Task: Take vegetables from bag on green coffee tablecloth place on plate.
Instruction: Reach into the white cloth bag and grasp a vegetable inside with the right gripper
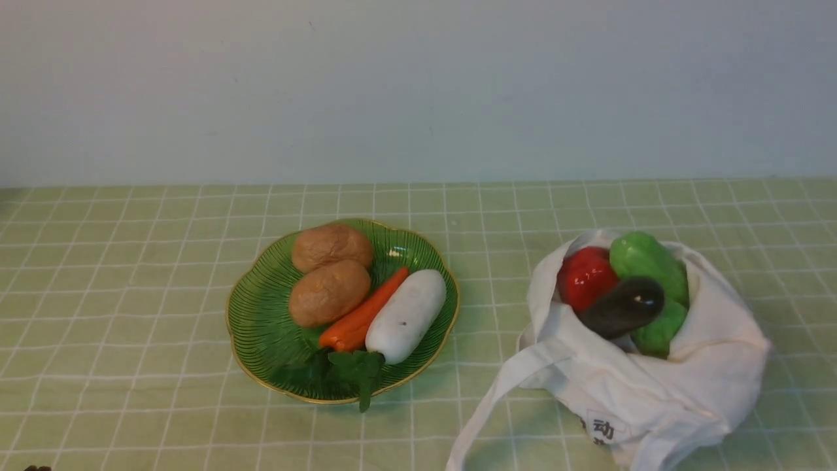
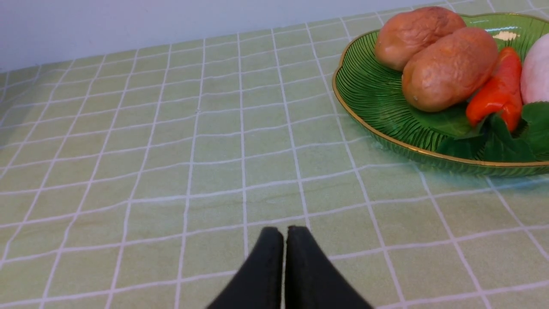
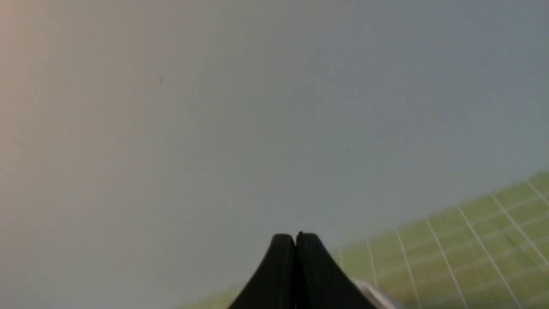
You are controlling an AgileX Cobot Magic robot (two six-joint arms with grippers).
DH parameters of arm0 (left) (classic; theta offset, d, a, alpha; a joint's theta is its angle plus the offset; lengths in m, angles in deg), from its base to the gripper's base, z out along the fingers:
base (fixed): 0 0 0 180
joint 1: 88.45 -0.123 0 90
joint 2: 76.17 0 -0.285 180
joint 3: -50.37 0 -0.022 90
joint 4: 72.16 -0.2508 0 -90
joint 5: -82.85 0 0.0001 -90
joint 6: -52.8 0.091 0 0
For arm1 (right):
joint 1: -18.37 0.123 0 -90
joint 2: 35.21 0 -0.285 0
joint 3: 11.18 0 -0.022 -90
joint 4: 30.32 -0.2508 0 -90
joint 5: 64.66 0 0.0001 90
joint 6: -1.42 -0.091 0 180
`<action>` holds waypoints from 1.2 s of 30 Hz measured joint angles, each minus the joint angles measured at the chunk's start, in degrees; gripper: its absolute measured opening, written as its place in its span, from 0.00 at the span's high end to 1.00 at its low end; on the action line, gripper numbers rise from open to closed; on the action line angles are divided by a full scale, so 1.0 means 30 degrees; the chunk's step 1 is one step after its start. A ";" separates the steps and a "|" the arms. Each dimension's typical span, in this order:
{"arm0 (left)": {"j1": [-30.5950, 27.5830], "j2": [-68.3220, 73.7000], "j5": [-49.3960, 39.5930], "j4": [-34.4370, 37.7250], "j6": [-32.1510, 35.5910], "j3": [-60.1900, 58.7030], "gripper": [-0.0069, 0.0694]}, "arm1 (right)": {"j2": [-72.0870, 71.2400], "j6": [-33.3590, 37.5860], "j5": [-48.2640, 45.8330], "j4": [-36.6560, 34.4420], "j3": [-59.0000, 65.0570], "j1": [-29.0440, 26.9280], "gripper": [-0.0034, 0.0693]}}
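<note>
The white cloth bag (image 1: 654, 386) lies open at the right of the pale green grid tablecloth (image 1: 131, 314). Inside it are a dark eggplant (image 1: 621, 306), a shiny red vegetable (image 1: 584, 276) and two lumpy green ones (image 1: 647, 258) (image 1: 659, 332). The dark green gold-rimmed plate (image 1: 261, 314) sits left of the bag and also shows in the left wrist view (image 2: 369, 94). My left gripper (image 2: 285, 231) is shut and empty over the cloth, short of the plate. My right gripper (image 3: 295, 237) is shut and empty, facing the wall. Neither gripper shows in the front view.
The plate holds two brown potatoes (image 1: 330, 275), an orange carrot (image 1: 363, 314) and a white radish (image 1: 407, 315) with green leaves (image 1: 356, 373). The bag's strap (image 1: 490, 405) trails toward the front edge. A pale wall stands behind the table.
</note>
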 joint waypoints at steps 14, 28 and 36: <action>0.0000 0.0000 0.0000 0.0000 0.0000 0.0000 0.92 | 1.3225 0.7732 -0.9565 -0.0313 -0.8595 0.0323 0.94; 0.0000 0.0000 0.0000 0.0000 0.0000 0.0000 0.92 | 1.8961 0.8007 -0.7473 -0.0408 -1.0658 0.4230 0.28; 0.0000 0.0000 0.0000 0.0000 0.0000 0.0000 0.92 | 2.1363 0.8007 -0.7185 -0.0292 -1.0857 0.4436 0.11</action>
